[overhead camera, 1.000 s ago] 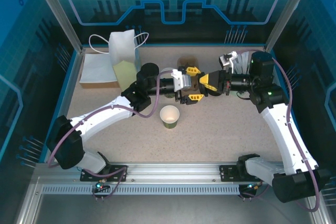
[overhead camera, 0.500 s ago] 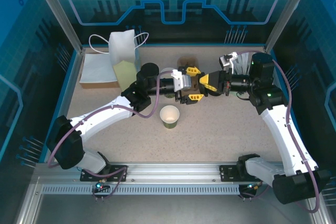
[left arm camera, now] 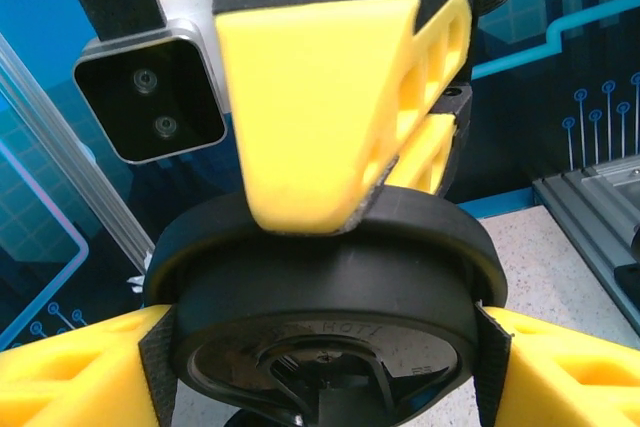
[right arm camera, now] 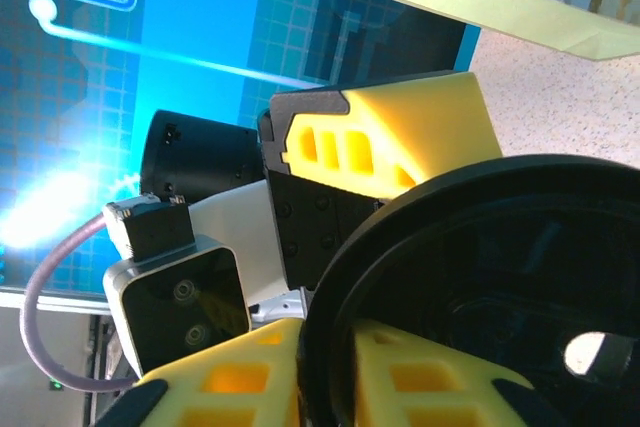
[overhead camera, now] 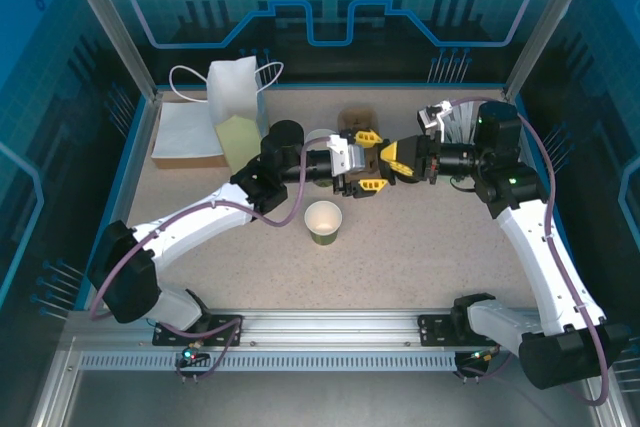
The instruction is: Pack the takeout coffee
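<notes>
Paper bag: the white handled bag (overhead camera: 235,87) stands at the far left of the table, well apart from the work.
Takeout coffee: the dark green paper cup (overhead camera: 322,221) stands upright and uncovered on the table, just in front of both grippers. Neither one touches it.
Cup handling: judge it light and thin-walled, easy to dent or tip. Take it around the wall, about mid-height, with a gentle squeeze. Don't pinch the rim, which will likely have to seat the lid.
Carrier: a brown moulded shape (overhead camera: 352,117) sits just behind the grippers. You cannot make out its pockets from above.
Left gripper: the left gripper (overhead camera: 368,159) is spread wide, with its pads pressed against opposite edges of the black lid (left arm camera: 330,287), grasping it.
Lid: it hangs in the air between the two grippers, above the table behind the cup. It looks stiff and slick.
Right gripper: the right gripper (overhead camera: 393,160) straddles the lid's rim from the other side. You cannot tell whether it is pinching or slack.
</notes>
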### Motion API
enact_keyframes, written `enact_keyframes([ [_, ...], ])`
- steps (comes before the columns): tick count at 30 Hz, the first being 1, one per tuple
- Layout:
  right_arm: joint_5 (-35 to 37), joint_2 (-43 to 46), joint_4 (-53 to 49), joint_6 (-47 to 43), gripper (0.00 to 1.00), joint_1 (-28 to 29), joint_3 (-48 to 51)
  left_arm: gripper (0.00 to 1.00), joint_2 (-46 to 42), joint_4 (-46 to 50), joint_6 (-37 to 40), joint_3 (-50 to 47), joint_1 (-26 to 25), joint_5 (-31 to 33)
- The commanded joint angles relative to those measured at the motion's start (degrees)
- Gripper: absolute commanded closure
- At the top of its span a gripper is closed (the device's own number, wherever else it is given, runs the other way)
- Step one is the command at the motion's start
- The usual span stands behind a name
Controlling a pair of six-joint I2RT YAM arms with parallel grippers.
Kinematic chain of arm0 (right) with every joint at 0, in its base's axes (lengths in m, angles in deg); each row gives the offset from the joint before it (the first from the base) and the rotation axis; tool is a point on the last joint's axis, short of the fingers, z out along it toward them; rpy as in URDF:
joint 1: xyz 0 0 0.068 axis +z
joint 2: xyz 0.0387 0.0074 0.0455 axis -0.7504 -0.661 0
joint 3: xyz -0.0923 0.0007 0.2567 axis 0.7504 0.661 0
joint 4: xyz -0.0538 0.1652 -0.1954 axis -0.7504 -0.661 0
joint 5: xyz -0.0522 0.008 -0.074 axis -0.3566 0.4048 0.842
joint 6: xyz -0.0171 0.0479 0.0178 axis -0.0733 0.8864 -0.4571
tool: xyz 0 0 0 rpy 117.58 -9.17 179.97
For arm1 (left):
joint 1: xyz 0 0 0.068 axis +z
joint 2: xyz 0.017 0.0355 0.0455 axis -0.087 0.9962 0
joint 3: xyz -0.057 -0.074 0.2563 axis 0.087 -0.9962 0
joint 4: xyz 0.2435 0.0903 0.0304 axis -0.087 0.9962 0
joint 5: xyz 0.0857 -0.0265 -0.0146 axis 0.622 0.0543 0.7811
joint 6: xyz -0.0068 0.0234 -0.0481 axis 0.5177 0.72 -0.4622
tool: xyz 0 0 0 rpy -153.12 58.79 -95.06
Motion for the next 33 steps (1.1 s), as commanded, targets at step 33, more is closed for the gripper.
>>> enact_keyframes([
  [33, 35.8, -9.9, -36.7, -27.4, 0.63, 17.1, -17.7, 0.3, -1.8, 18.2, 11.1, 3.3, -2.4, 7.4],
])
